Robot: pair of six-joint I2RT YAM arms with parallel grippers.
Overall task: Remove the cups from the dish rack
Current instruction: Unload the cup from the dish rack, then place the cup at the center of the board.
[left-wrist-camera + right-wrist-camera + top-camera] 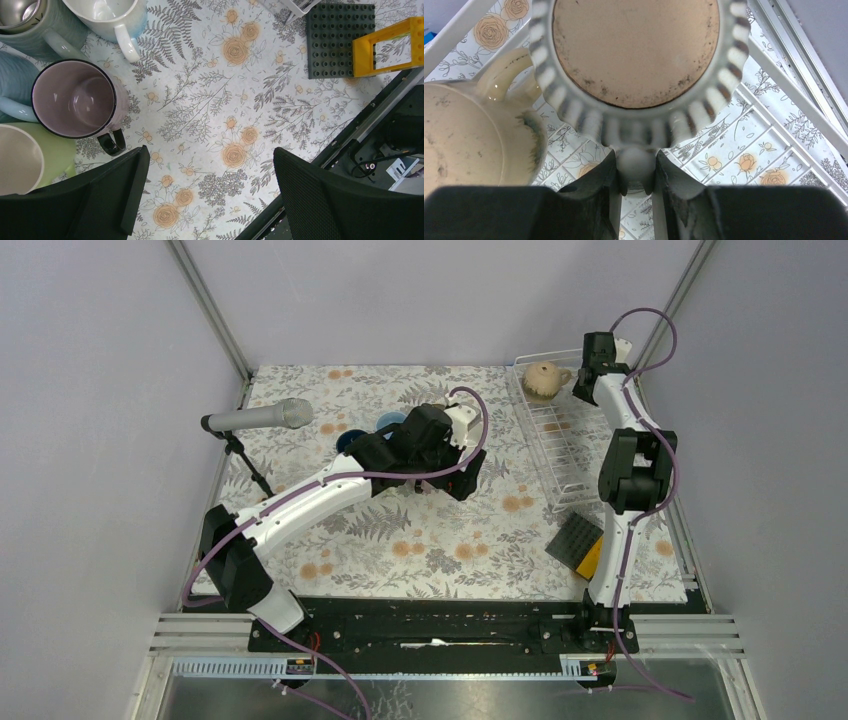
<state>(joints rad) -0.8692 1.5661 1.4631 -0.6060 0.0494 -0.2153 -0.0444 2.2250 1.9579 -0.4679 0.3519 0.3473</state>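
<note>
My right gripper is shut on the handle of a grey-and-white striped cup, whose tan underside faces the wrist camera, over the white wire dish rack. A tan cup sits just left of it in the rack; from above the tan cup lies at the far end of the dish rack, beside the right gripper. My left gripper hangs open over the tablecloth with nothing between its fingers. Left of it stand a pink cup, a green cup and a white cup.
A metallic grey cup and a light blue cup crowd the same group. A black studded pad with a yellow frame lies near the rack's near end. A microphone on a stand stands at the table's left.
</note>
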